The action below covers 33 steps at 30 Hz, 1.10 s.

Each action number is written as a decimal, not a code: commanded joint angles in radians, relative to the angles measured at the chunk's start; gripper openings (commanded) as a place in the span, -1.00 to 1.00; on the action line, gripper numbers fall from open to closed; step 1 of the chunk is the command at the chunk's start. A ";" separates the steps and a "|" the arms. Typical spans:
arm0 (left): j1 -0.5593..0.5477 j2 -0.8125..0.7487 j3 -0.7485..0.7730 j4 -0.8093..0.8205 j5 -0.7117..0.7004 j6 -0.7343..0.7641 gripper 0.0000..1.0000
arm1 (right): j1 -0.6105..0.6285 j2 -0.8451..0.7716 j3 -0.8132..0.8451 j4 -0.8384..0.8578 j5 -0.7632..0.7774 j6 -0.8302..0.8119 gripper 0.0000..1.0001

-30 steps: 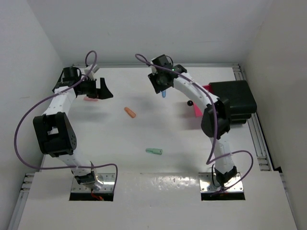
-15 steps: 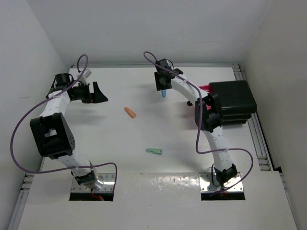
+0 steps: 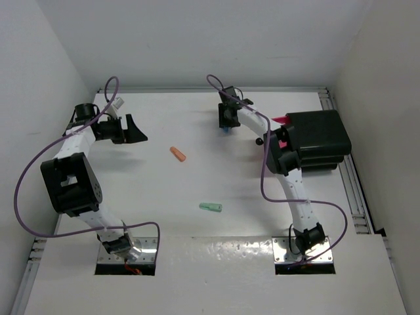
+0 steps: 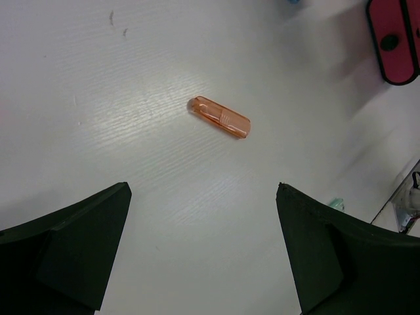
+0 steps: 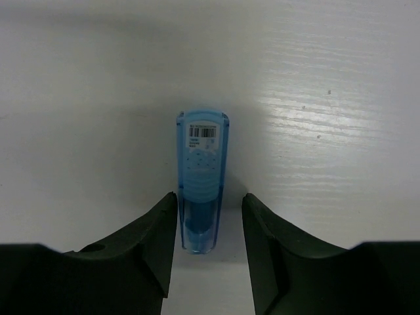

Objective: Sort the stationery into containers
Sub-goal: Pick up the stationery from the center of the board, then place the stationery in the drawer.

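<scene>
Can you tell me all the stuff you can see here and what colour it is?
orange piece: one, orange, on the table left of middle
mint piece: one, mint green, mid-table, nearer the arm bases
blue piece: one, clear blue, far middle of the table
black box: one, black, right side
magenta drawer: one clearly seen, black knob, sticking out of the box
table: one, white
purple cables: two, one along each arm
left end effector: one, black, open, empty, far left
right end effector: one, black, open, straddling the blue piece
</scene>
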State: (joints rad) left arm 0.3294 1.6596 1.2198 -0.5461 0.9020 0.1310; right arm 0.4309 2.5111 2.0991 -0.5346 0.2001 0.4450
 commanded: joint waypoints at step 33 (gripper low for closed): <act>-0.243 -0.009 0.043 -0.069 -0.096 0.260 1.00 | -0.101 -0.911 -0.487 -0.177 -0.103 -0.287 -1.00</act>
State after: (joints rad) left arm 0.1505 1.6760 1.2335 -0.6540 0.8658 0.3424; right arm 0.3859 1.5894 1.7329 -0.5995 0.0662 0.1967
